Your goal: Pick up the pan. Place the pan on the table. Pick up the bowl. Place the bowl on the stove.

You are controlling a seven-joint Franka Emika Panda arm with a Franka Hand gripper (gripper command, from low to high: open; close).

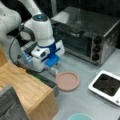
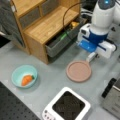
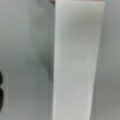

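Right now the flat round dusty-pink pan (image 1: 67, 81) lies on the smooth light-grey table (image 1: 82, 100), and its short white handle (image 1: 53, 71) sticks out toward the robot. In both front views the pan sits flat on the table, well apart from the small square stove with a white rim and black middle (image 1: 107, 85), which has nothing on it.

The white and blue gripper (image 1: 51, 68) is down low, right over the white handle (image 2: 90, 57) of the pan (image 2: 78, 71). The fingers show under the blue part of the hand, and the jaws are open, not closed on the handle. In the wrist view a wide white bar (image 3: 77, 62) fills the middle, very close to the camera, with grey table (image 3: 25, 50) beside it.

The small round pale teal bowl (image 2: 24, 76) sits on the table (image 2: 47, 82) toward a front view's left, well apart from the pan. An orange carrot (image 2: 26, 80) lies inside it. The stove (image 2: 67, 106) is at that view's bottom, between the bowl and the pan but lower.

A light-brown wooden block with drawers (image 2: 45, 25) stands behind the bowl. One grey drawer (image 2: 58, 43) is pulled out. A big steel toaster oven with black knobs (image 1: 87, 37) stands behind the pan.
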